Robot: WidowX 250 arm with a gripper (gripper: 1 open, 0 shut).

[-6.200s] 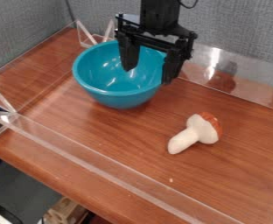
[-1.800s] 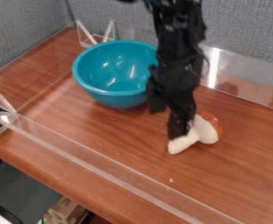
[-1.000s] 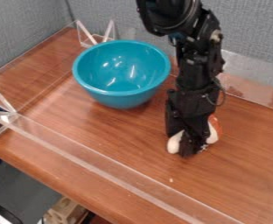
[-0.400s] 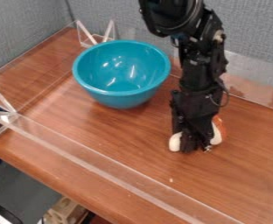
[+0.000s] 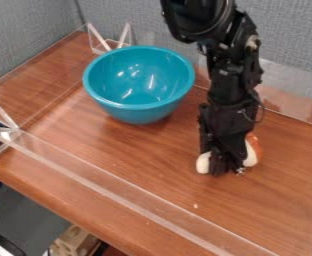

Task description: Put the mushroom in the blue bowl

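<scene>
The mushroom lies on the tabletop, mostly hidden behind the dark fingers, which are down around it; whether they pinch it cannot be told. The blue bowl sits apart from it, farther back and to the image's left, beyond which stands a gray wall.

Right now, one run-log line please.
gripper: down at mushroom, grip unclear | mushroom: on wooden table | blue bowl: nothing visible inside
</scene>
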